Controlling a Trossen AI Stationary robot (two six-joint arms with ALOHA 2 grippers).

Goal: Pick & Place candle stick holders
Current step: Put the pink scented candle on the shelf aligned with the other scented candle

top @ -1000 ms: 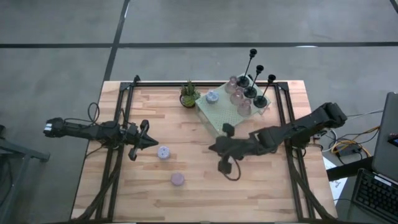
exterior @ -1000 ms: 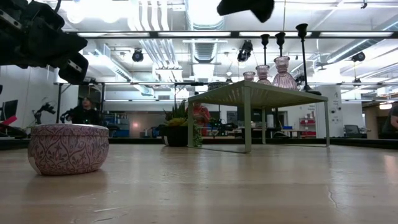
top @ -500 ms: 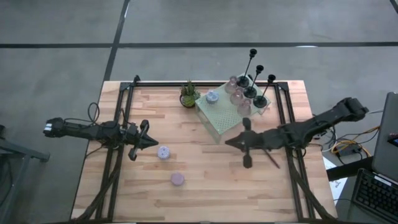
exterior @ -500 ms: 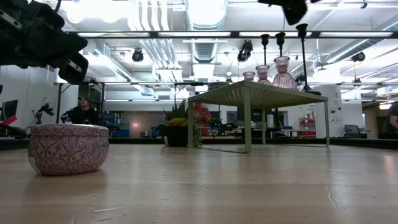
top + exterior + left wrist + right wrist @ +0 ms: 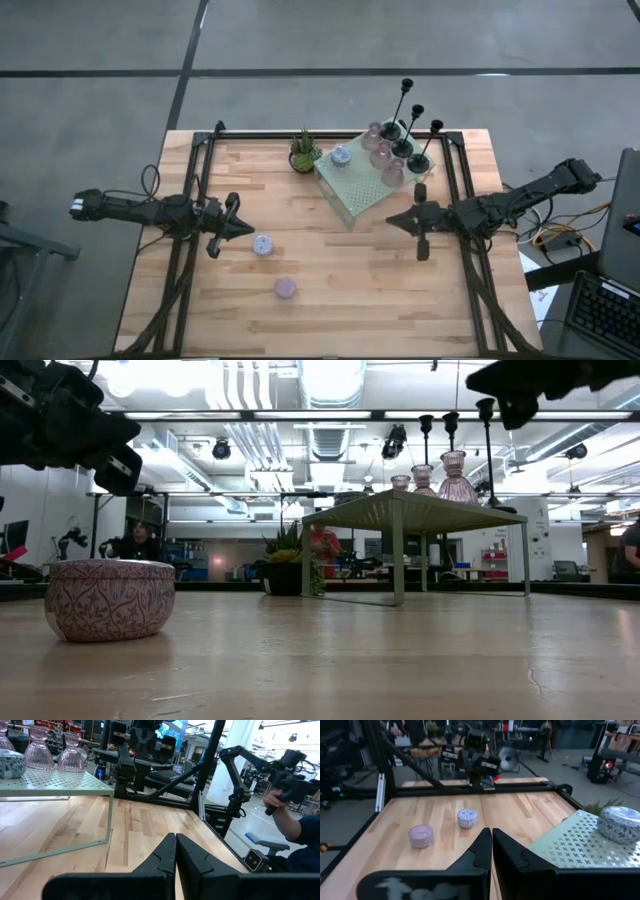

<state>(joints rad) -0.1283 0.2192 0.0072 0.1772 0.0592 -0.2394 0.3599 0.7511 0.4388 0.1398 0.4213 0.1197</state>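
Note:
Three black candle stick holders [image 5: 415,140] and three pinkish glass cups [image 5: 382,155] stand on the pale green platform [image 5: 352,190] at the table's far right, with a blue round holder [image 5: 341,155]. A patterned lilac holder [image 5: 263,244] and a pink one [image 5: 286,288] rest on their bases on the bare table. My left gripper [image 5: 247,229] hovers shut just left of the patterned holder. My right gripper [image 5: 390,219] hangs shut above the table, near the platform's front right corner. Neither holds anything.
A small potted plant [image 5: 304,152] stands left of the platform. Black frame rails [image 5: 196,170] run along the table's sides. Bare wood lies between the two grippers and toward the near edge. Beyond the table, a person [image 5: 287,815] shows in the left wrist view.
My right gripper has drawn back toward the table's right edge, from the table's middle to beside the platform, keeping about the same height and tipping up toward level. It stayed shut with nothing in it. The holders have not moved.

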